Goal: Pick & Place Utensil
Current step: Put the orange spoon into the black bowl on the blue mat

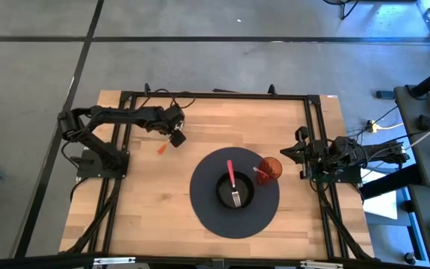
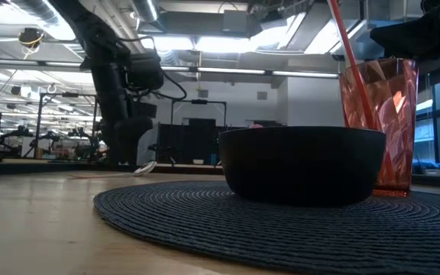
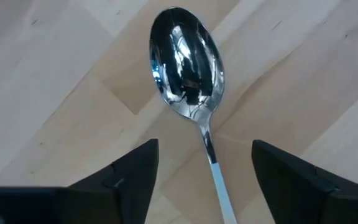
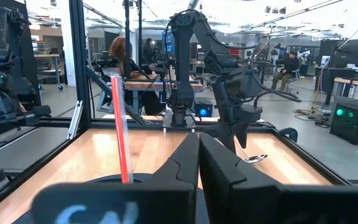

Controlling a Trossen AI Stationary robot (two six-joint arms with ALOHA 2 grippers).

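Hovering our left gripper point(image 3: 205, 180) wide open and empty over the utensil point(image 3: 187, 62), left of the bowl point(image 1: 235, 191), we are judging that closing on its handle comes next

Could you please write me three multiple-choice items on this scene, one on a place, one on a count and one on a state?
1. Where does the spoon lie?
A on the round mat
B on the bare wooden table
C in the red cup

2. How many utensils are in the black bowl?
A none
B one
C three

3. How is the left gripper?
A open
B shut on the spoon
C shut and empty

Answers:
1 B, bare wood lies under the spoon.
2 B, a lone pink-handled fork lies in it.
3 A, its fingers stand apart either side of the spoon.
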